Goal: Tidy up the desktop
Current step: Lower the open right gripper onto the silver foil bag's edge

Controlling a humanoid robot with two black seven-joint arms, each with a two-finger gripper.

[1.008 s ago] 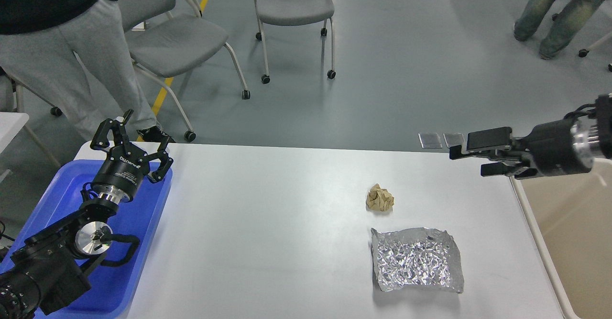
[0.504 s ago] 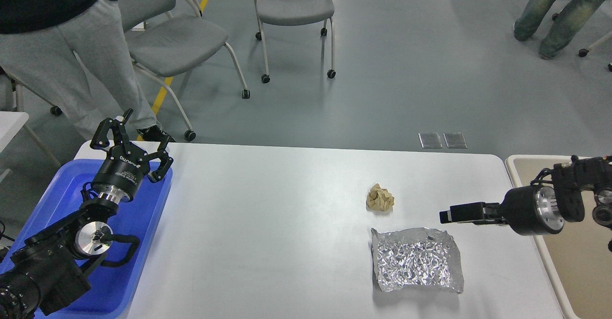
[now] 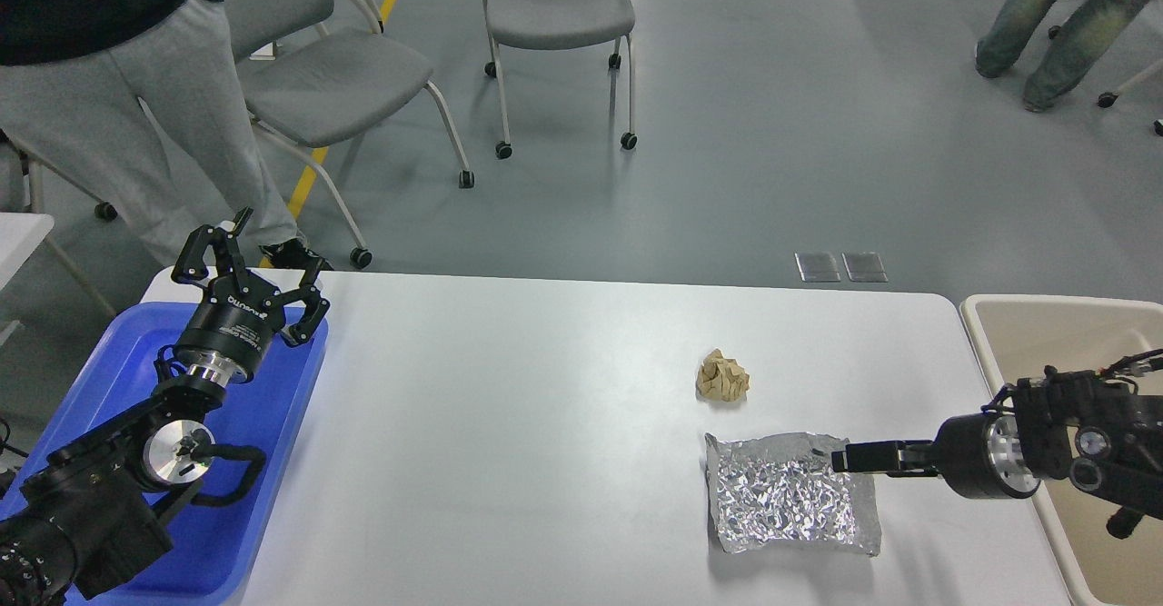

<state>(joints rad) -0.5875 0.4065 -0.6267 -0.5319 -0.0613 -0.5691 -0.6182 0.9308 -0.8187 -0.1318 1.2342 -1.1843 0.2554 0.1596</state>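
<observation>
Right pincer [image 3: 840,458] now down low at the upper right corner of the foil sheet [image 3: 792,505] — one second ago high above the far right edge of the worktop [image 3: 509,424], half a second ago halfway down beside the sheet. Seen edge-on and dark, so cannot tell whether its fingers are apart or together; nothing seen held. Cannot tell either if the tip already touches the foil or only hangs just over it.

Meaning for the task, as a judgement: foil sheet chosen as the first thing to clear, probably toward the beige bin [image 3: 1027,315] at the right edge. Grasp not yet made. Thin flat sheet, lying close on the surface — likely hard to pinch except at a lifted corner.

Crumpled brown paper ball [image 3: 722,376] unmoved, just behind the foil, apart from it.

Left pincer [image 3: 250,256] also unmoved, raised over the far end of the blue tray [image 3: 118,352], fingers spread wide, empty.

Writing: white letters on the body of the left pincer, upside down and too small to read surely. No other labels legible.
</observation>
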